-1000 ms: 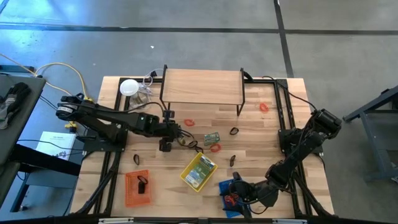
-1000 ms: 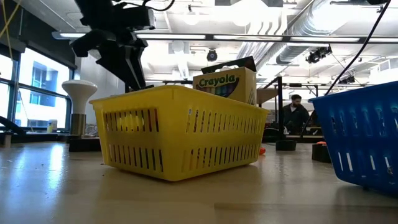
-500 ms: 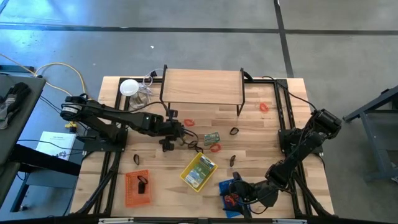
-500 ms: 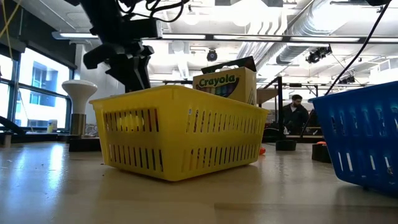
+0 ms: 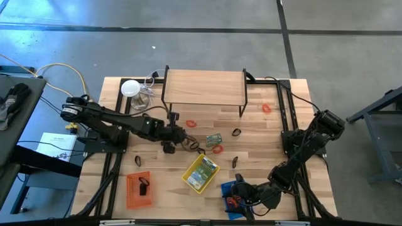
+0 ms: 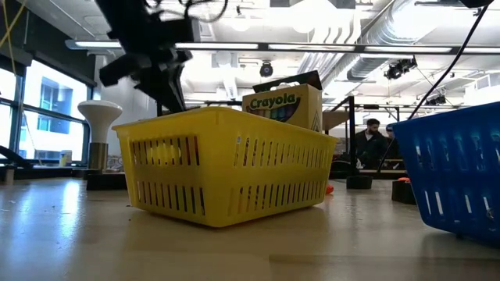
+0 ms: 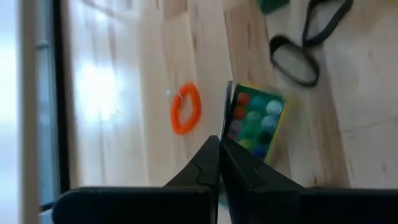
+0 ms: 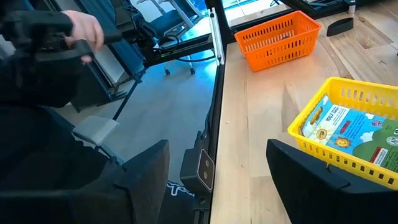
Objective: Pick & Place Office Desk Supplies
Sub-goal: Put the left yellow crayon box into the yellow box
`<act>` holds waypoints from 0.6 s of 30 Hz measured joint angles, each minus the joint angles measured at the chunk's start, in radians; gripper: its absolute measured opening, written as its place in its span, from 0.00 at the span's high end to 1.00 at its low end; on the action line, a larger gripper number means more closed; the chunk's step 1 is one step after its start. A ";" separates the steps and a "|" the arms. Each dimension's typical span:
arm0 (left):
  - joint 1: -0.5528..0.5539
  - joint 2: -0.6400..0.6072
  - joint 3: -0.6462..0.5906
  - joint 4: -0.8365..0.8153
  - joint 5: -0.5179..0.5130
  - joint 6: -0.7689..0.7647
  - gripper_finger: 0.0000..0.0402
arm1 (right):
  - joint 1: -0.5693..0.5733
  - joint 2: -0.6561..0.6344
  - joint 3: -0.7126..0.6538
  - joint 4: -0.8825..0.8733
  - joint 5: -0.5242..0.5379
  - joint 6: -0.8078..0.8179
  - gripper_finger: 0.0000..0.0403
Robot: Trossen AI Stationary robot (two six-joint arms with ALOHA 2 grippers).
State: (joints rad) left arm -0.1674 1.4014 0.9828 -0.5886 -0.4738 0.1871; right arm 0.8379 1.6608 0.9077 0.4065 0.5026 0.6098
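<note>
Fingers of the left tool (image 5: 186,135) had just snapped together at frame centre, apparently empty; the red rubber-band loop (image 7: 186,108) lay ungrasped, so retry.

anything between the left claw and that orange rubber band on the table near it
Nothing visible. In the left wrist view the shut left claw points over bare wood toward the orange rubber band. The green-and-yellow packet lies beside that line, not across it. Whether the fingertips pinch anything cannot be told.
</note>
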 joint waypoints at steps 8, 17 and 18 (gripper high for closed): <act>-0.149 -0.019 0.100 -0.024 -0.058 -0.001 1.00 | 0.000 0.000 0.000 0.000 0.000 0.006 0.37; -0.329 -0.018 0.268 -0.042 -0.147 0.014 1.00 | 0.000 0.000 0.000 -0.008 0.000 0.026 0.37; -0.346 -0.017 0.284 -0.027 -0.147 -0.007 1.00 | 0.000 0.000 0.000 -0.008 0.000 0.026 0.37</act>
State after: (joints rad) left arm -0.5136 1.3847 1.2672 -0.6157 -0.6212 0.1797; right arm 0.8379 1.6611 0.9077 0.3988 0.5026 0.6361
